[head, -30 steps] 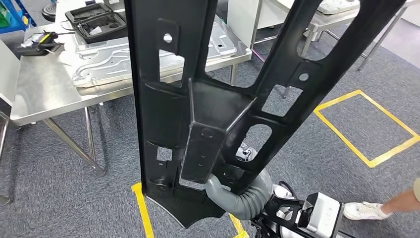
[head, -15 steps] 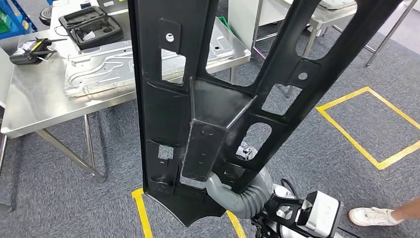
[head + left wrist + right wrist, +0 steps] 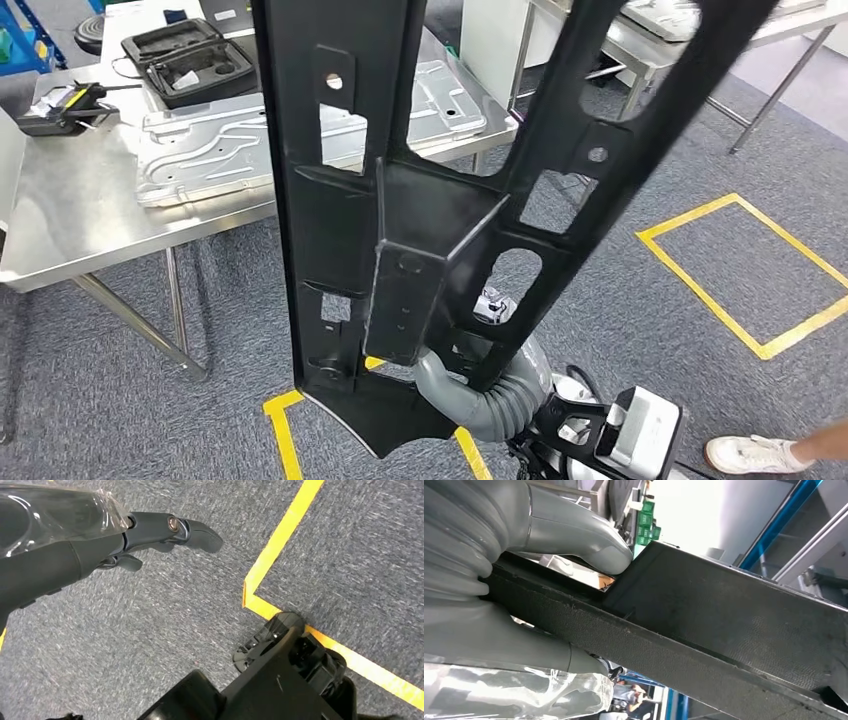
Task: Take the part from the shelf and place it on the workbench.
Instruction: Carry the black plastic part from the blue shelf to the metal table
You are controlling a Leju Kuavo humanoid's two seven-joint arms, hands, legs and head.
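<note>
We carry the part [image 3: 400, 230] upright in our right hand [image 3: 455, 385], its thumb and fingers clamped on the lower edge, the workbench [image 3: 80, 215] ahead on the left. Best keep it vertical and clear the bench edge before lowering. The right wrist view shows the pinch; our left hand [image 3: 150, 532] hangs with fingers loosely extended, holding nothing.
</note>
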